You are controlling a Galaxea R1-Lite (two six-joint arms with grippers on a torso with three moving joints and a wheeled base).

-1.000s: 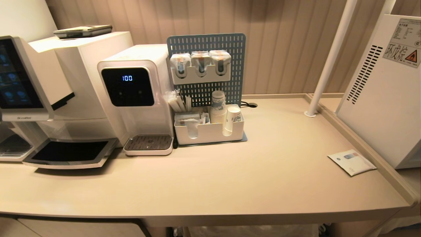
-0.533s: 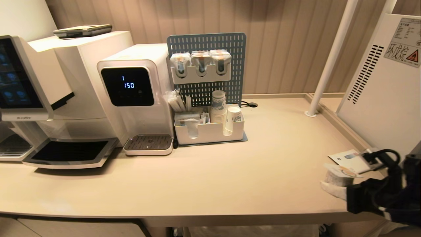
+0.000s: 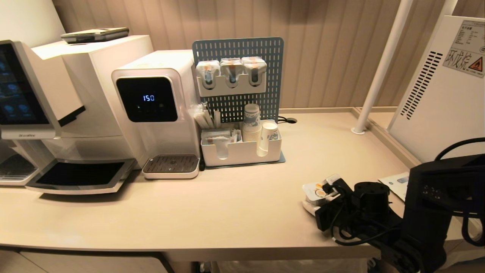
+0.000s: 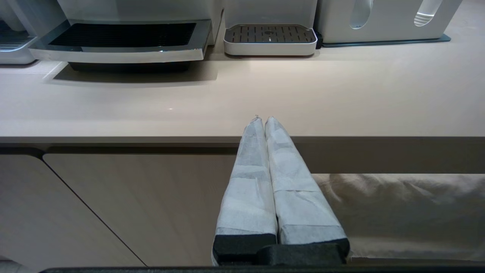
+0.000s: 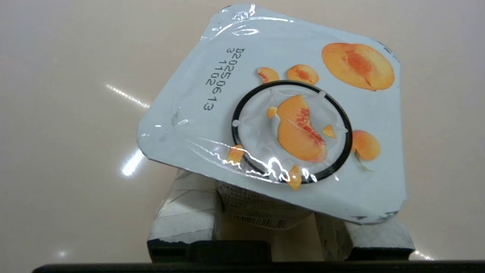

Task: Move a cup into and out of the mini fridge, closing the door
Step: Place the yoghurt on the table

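In the head view you see a wide beige worktop (image 3: 227,212) filling the lower half of the frame. At the lower right, your black right arm reaches in from the edge, and its right pincer (image 3: 316,199) grips the small squat white yogurt cup with a foil lid and orange fruit print (image 3: 315,190), held over the worktop. Behind the arm, at the far right, stands the boxy white mini fridge with side vents and a warning sticker (image 3: 435,113); its door does not show. A small white leaflet (image 3: 396,182) lies on the worktop just beside the arm. At the upper left sit a white coffee machine with a dark screen (image 3: 34,106) and a white water dispenser with a lit display (image 3: 151,113). In the middle stands a blue-grey perforated rack holding paper cups and sachets (image 3: 238,102).

In the left wrist view, the left pincer (image 4: 264,120) sits at centre frame, its two white-wrapped fingers (image 4: 250,182) pressed together and empty, level with the worktop's front edge.

In the right wrist view, the cup's foil lid fills the frame, tilted, printed with peach slices and a date code. The right pincer's white-wrapped fingers (image 5: 185,212) clamp the cup's body from both sides, below the lid.
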